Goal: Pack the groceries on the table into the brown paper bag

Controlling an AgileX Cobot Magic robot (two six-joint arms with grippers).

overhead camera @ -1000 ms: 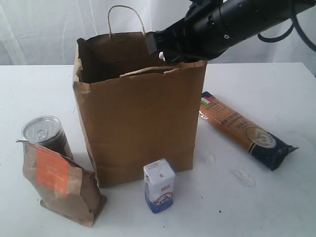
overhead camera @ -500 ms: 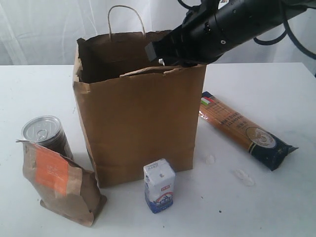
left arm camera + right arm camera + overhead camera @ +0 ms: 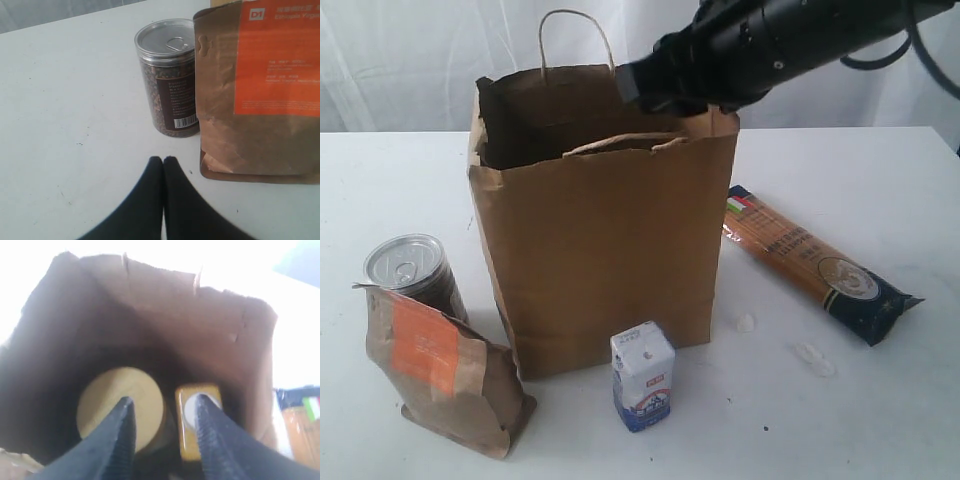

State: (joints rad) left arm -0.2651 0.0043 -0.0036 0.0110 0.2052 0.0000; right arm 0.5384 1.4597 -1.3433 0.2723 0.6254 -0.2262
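Observation:
The brown paper bag stands mid-table. My right gripper hangs open over its mouth, holding nothing; its arm reaches in from the upper right. Deep inside the bag stand the tan-lidded jar and the yellow white-capped jar. The silver-topped can and the kraft pouch with orange label sit at the left, the white-blue carton in front, the spaghetti packet at the right. My left gripper is shut and empty, just short of the can and pouch.
Two small white scraps lie on the white table between the bag and the spaghetti packet. A pale curtain hangs behind the table. The bag's paper handles stick up at its rim.
The right gripper has opened above the bag's mouth. Nothing on the table has moved.

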